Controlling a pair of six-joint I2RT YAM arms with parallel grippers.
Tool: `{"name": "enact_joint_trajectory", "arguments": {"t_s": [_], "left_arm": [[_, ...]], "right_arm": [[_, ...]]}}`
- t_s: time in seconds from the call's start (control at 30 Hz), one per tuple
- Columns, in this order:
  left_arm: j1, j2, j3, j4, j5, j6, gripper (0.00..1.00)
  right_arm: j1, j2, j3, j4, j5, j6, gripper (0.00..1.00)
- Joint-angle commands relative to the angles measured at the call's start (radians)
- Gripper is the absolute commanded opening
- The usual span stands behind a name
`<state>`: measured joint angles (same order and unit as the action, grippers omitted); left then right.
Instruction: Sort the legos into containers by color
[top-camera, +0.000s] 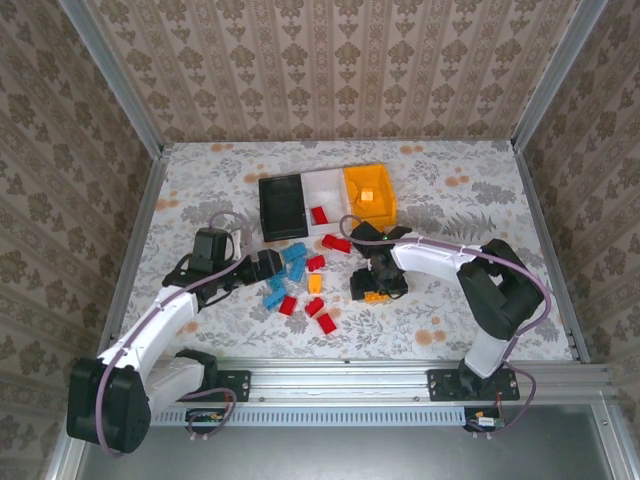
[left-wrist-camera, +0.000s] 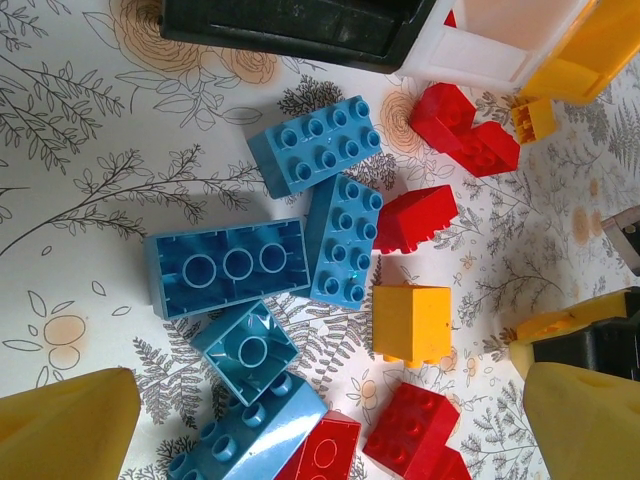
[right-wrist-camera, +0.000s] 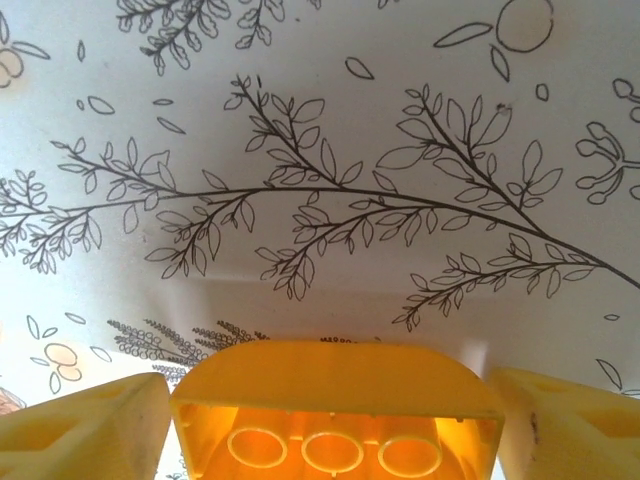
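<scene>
Surface: floral-print table (top-camera: 200, 190), with patterned walls (top-camera: 330, 70) closing it in on three sides.
Containers: black bin (top-camera: 280, 200), white bin (top-camera: 325, 185) and orange-yellow bin (top-camera: 390, 200) are sitting in a touching row at mid-table. A red brick (top-camera: 319, 214) is lying in the white one and a yellow brick (top-camera: 366, 196) in the orange-yellow one.
Loose legos: red, blue and orange bricks (top-camera: 300, 285) are lying scattered just in front of the bins, between the two arms.
Right gripper (top-camera: 378, 283): jaws are closing on an orange-yellow brick (right-wrist-camera: 335, 385) at its two short ends, just right of the pile and on the near side of the orange-yellow bin.
Brick pose: long axis is running finger to finger, crosswise to the gripper. The hollow underside with three tubes is facing the wrist camera, so the studs are pointing away from it. Cannot tell whether it is clear of the table.
Left gripper (left-wrist-camera: 330, 385): jaws are spread wide and carrying nothing, hovering over a cluster of blue bricks (left-wrist-camera: 228, 268).
Step in hand (judgement): the right arm is picking an orange-yellow brick; delivery is not yet done.
Next move (judgement): closing the right jaws on the brick, then opening them again close to where they are now.
Left arm (judgement): probably lining up on a blue brick; the black bin is looking unfilled.
</scene>
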<state>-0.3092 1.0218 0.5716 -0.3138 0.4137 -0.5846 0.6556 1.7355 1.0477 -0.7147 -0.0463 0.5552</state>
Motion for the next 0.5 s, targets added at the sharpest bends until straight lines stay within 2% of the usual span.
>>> {"name": "enact_joint_trajectory", "arguments": {"t_s": [0.0, 0.27, 0.47], "left_arm": [[-0.004, 0.003, 0.007, -0.008, -0.006, -0.009, 1.0], [-0.003, 0.0, 0.004, -0.012, -0.012, -0.006, 1.0], [-0.002, -0.006, 0.002, -0.014, -0.012, -0.005, 1.0]], "right_arm": [[0.006, 0.021, -0.006, -0.002, 0.033, 0.012, 0.76], [0.006, 0.002, -0.001, -0.02, 0.057, 0.018, 0.56], [0.003, -0.046, 0.01, -0.056, 0.086, 0.02, 0.55]]}}
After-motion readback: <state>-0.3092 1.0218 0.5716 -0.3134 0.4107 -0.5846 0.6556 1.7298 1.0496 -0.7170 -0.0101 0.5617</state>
